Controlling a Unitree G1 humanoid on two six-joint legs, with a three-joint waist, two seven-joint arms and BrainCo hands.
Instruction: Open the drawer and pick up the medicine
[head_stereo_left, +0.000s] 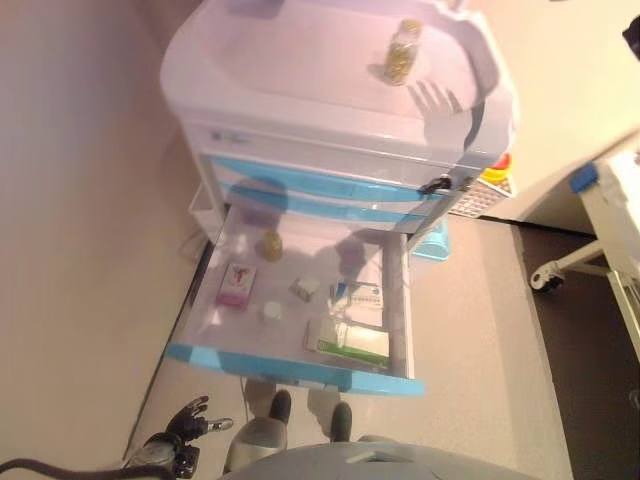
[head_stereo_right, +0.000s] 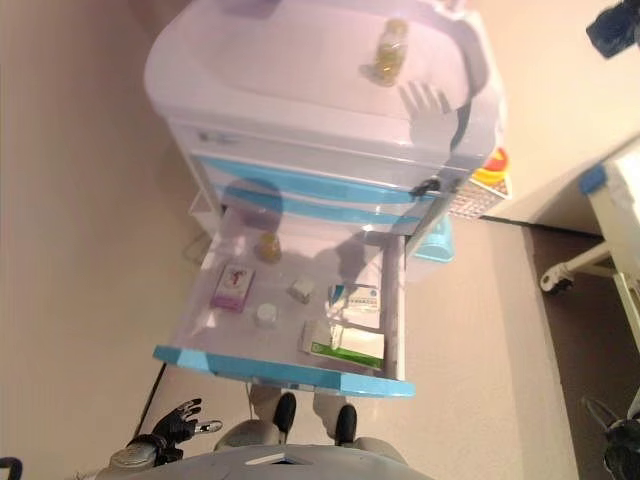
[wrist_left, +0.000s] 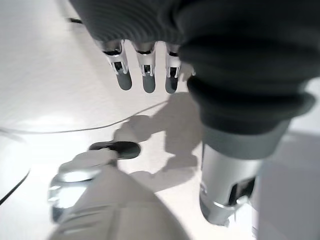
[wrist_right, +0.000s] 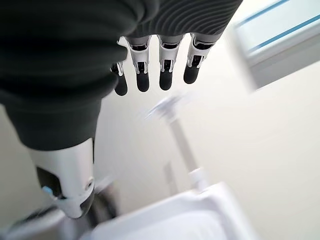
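Note:
The white and blue cart's lower drawer stands pulled open. Inside lie a small amber bottle, a pink box, a small white box, a round white cap, a blue-and-white box and a green-and-white box. A bottle of yellowish pills stands upright on the cart's top. My left hand hangs low, left of the drawer's front, open and empty over the floor; it also shows in its wrist view. My right hand is open and empty, away from the drawer.
The cart's two upper blue-fronted drawers are shut. A light blue bin and a yellow-and-red item sit at the cart's right side. A white frame on a caster stands at the right. A cable lies on the floor.

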